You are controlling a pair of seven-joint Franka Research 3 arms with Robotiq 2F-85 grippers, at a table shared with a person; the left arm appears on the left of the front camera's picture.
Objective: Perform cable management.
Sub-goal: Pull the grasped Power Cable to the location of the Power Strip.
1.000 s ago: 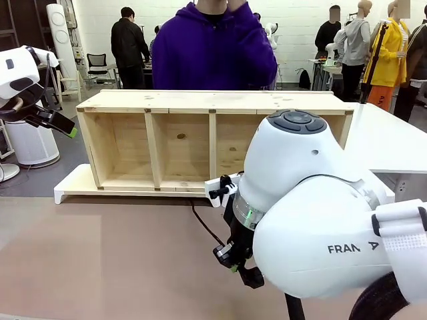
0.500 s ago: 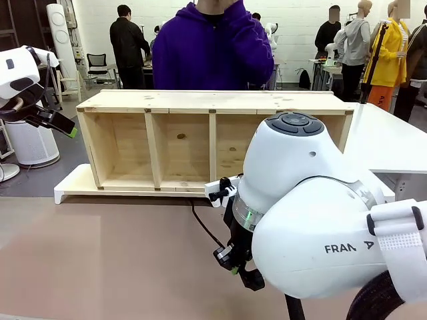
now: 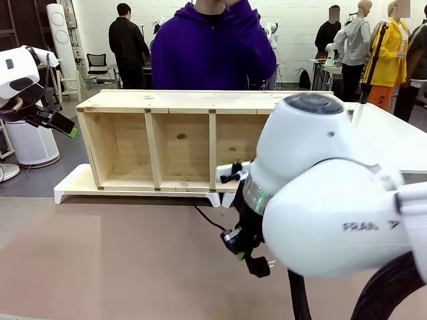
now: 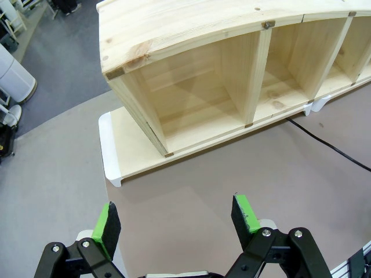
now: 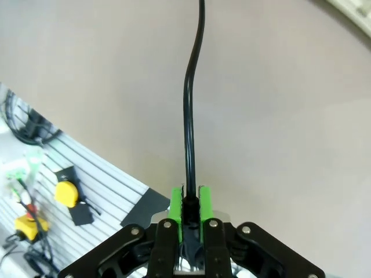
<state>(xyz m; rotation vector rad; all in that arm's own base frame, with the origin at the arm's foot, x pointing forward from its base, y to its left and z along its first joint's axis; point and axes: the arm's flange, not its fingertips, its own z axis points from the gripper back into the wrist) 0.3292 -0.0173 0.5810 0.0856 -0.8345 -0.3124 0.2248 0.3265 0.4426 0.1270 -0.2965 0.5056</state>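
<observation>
The shelf [image 3: 180, 101] stands far on the table [image 3: 100, 267], the person [image 3: 213, 50] behind it, the cable [image 3: 207, 219] lying before it.

front and high left-wrist cameras both on shelf [image 3: 180, 101]; right wrist close along cable [image 5: 188, 133]

Workshop room with white wall and grey floor

A tiled white wall [image 3: 297, 33] closes the far side, evenly lit. A grey floor [image 3: 40, 177] runs past a brown table [image 3: 100, 260]. On the table a pale wooden shelf [image 3: 180, 100] with four open bays lies on a white-edged board [image 3: 77, 183]. A white table [image 3: 390, 143] stands just beside it on the right, and a black chair [image 3: 97, 65] stands far back by the wall.
</observation>
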